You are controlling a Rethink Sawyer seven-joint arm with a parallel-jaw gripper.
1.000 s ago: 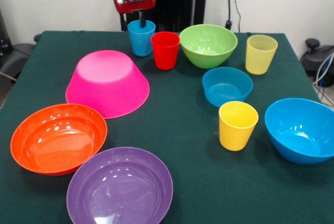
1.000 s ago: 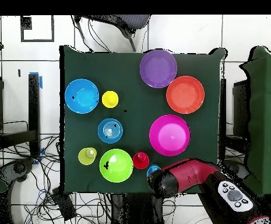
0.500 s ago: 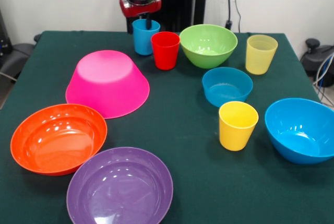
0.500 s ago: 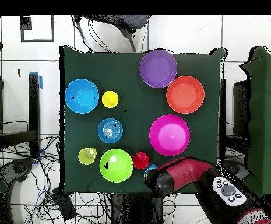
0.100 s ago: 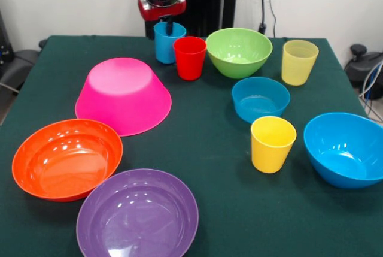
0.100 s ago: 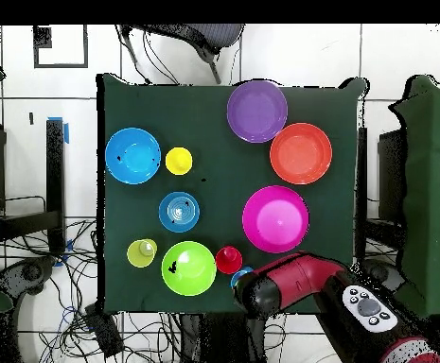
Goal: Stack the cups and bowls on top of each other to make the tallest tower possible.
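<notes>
My gripper (image 5: 168,27) is at the table's far edge, shut on the rim of the blue cup (image 5: 164,46), with one finger (image 5: 170,28) inside it. The red cup (image 5: 190,57) stands touching the blue cup's right side. In the overhead view the arm (image 6: 294,285) covers the gripper and only a sliver of the blue cup (image 6: 242,272) shows. The big pink bowl (image 5: 122,94) lies upside down with nothing on it. Orange bowl (image 5: 67,158) and purple bowl (image 5: 137,214) sit upright in front. No tower stands.
The green bowl (image 5: 239,52) is right of the red cup, and the pale yellow cup (image 5: 299,62) is further right. The small blue bowl (image 5: 260,99), the yellow cup (image 5: 273,144) and the larger blue bowl (image 5: 346,148) fill the right side.
The gripper and the blue cup have shifted together to the right in the front view, until the cup met the red cup. Nothing else moved.
</notes>
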